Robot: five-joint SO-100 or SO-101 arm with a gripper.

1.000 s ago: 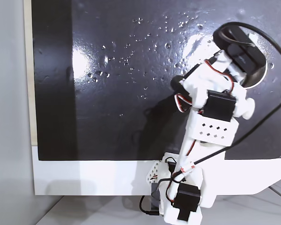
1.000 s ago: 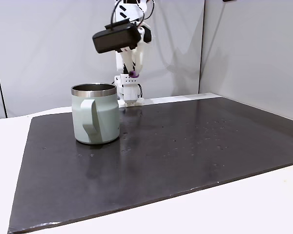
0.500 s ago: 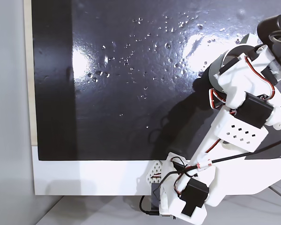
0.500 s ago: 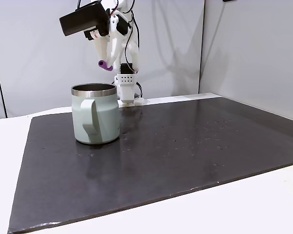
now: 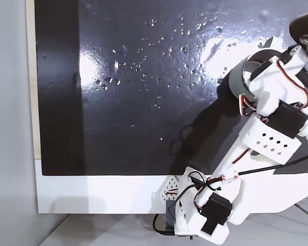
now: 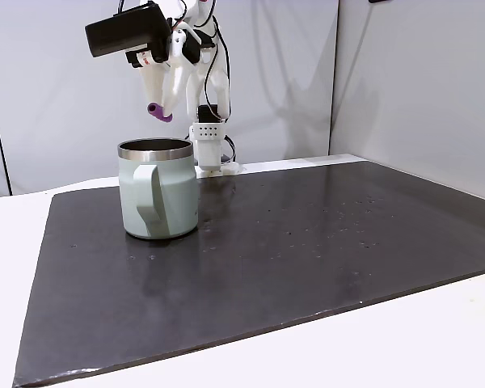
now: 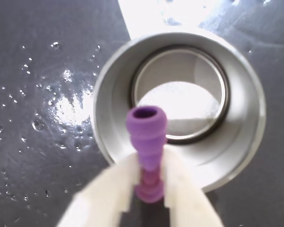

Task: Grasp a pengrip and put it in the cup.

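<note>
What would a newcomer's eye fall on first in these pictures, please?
Probably the purple pengrip, pinched between the white pincer tips in the wrist view, poking out over the open mouth of the steel cup. In a fixed view, the cup stands on a dark mat with the arm raised above it.

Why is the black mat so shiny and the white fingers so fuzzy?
In a fixed view, lamp glare makes white patches on the black mat. In the wrist view, the fingers sit too near the lens and blur; the pengrip and cup look slightly soft.
</note>
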